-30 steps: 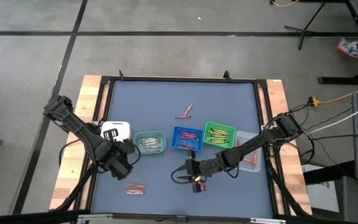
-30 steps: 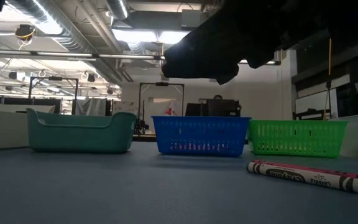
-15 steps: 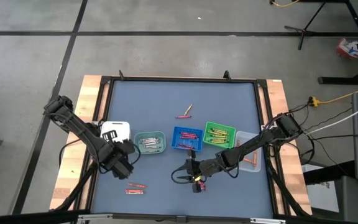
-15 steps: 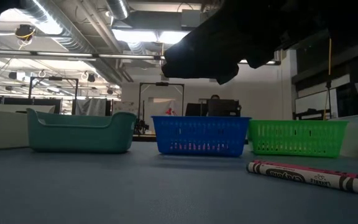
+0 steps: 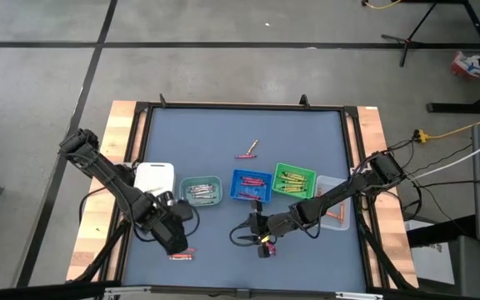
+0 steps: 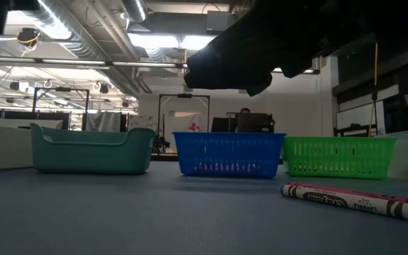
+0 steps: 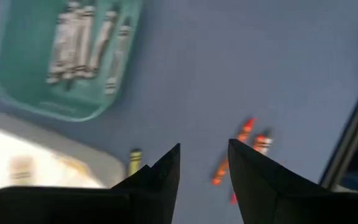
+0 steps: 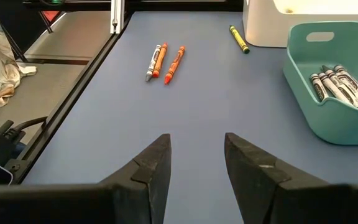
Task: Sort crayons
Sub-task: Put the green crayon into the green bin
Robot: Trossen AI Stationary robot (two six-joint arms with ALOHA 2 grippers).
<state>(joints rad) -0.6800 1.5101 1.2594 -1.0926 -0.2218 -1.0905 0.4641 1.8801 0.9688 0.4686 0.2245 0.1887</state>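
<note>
My left gripper [image 5: 176, 242] [image 7: 204, 163] points down, open with nothing between its fingers, just above two orange and red crayons [image 5: 182, 252] [image 7: 246, 132] and a grey one that lie flat on the blue mat near the front left. My right gripper [image 5: 242, 236] [image 8: 194, 160] hovers open over the mat's front middle and faces those same crayons [image 8: 165, 61]. A yellow crayon [image 7: 134, 160] [image 8: 238, 38] lies beside the white tray [image 5: 154, 177]. Grey crayons [image 8: 340, 84] lie in the teal tray [image 5: 200, 190]. Two more crayons [image 5: 248, 150] lie farther back.
The blue tray [image 5: 251, 185], green tray [image 5: 294, 181] and clear tray [image 5: 333, 212] stand in a row right of the teal one, each holding crayons. More crayons lie on the mat near the front edge. Open mat spreads behind the trays.
My left gripper has gone from beside the white tray toward the table's near edge and a little right, tipping more steeply down and sinking slightly, and now stands over the orange and red crayons. The white tray now shows more fully.
</note>
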